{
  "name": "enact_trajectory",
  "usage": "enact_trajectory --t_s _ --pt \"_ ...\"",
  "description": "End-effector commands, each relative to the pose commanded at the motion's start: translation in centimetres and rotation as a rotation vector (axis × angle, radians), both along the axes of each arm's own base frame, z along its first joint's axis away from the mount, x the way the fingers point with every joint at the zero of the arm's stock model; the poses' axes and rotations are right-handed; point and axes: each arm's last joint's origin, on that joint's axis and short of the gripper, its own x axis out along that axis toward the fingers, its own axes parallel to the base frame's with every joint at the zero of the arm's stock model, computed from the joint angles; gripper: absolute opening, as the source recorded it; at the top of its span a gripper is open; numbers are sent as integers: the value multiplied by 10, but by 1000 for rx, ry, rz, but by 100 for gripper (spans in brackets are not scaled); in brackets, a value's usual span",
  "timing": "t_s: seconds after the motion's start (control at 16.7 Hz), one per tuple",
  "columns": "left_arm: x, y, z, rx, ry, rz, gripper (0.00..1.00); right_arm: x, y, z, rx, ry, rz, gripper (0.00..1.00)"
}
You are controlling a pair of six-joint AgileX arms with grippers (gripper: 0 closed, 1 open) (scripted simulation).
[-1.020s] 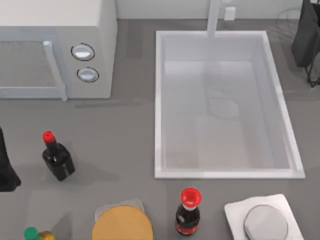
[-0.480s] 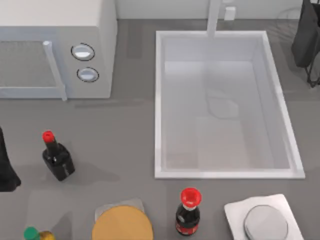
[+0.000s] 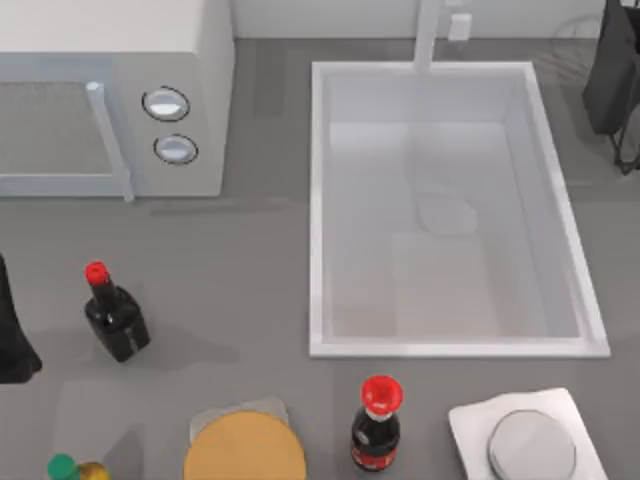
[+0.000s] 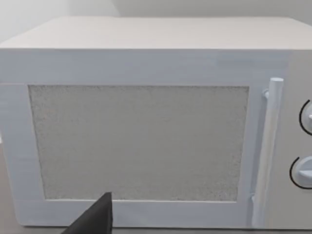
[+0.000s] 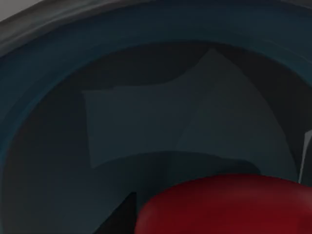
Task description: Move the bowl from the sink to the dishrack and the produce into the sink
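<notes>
Seen from our right wrist, the bowl [image 5: 122, 97] is very close: a deep blue curved wall around a dark inside. A rounded bright-red thing, which we take for the produce [image 5: 229, 204], lies at the near edge of that view, in front of the bowl's inside or within it; which of the two, we cannot tell. A thin dark point of our right gripper's finger [image 5: 122, 217] shows just beside the red thing. We cannot tell whether that gripper is spread or pressed together, nor whether it pinches anything.

From above, the sink [image 3: 318, 200] sits right of the table's middle, a white basin with a raised rim, and its faucet [image 3: 430, 35] stands at the far edge. The basin's floor is bare and white, with only a faint shadow on it. There is a dark wire-framed object at the top right corner, beyond the sink's right rim.

Left of the sink stands the white microwave [image 3: 110, 90], which our left wrist faces, door shut, with its handle [image 4: 268, 151] upright. One dark finger of our left gripper [image 4: 95, 219] pokes up in front of it; its state we cannot tell. Our left arm [image 3: 12, 335] rests at the table's left edge.

Along the near edge lie a red-capped dark bottle [image 3: 112, 315], a second red-capped bottle [image 3: 377, 425], a round tan board [image 3: 245, 450], and a silver disc [image 3: 532, 448] on a white plate [image 3: 470, 415].
</notes>
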Motion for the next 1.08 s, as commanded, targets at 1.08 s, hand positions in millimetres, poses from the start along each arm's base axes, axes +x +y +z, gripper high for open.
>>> enact_trajectory --t_s 1.08 --pt "0 0 0 0 0 0 100 5 -1 127 -52 -59 -17 0"
